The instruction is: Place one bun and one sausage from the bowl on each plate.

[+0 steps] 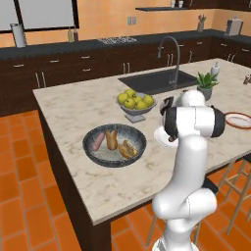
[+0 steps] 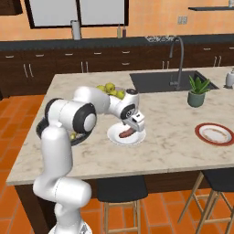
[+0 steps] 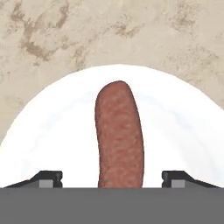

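My gripper (image 2: 134, 125) hangs low over the plain white plate (image 2: 114, 135) on the island counter. It stands open, and its fingertips (image 3: 49, 177) are spread wide on either side of a red-brown sausage (image 3: 119, 135) without touching it. That sausage (image 2: 125, 134) lies flat on the white plate (image 3: 52, 140). The wide dark grey bowl (image 1: 115, 163) sits to the left and holds another sausage (image 1: 98, 141) and two buns (image 1: 112, 138) (image 1: 127, 149). The red-rimmed plate (image 2: 215, 133) lies bare at the right end of the counter.
A pedestal bowl of yellow-green apples (image 1: 136, 103) stands just behind the grey bowl. Farther back are the sink (image 2: 169, 80) with its tall faucet and a potted plant (image 2: 197, 93). Stools stand under the counter's near edge.
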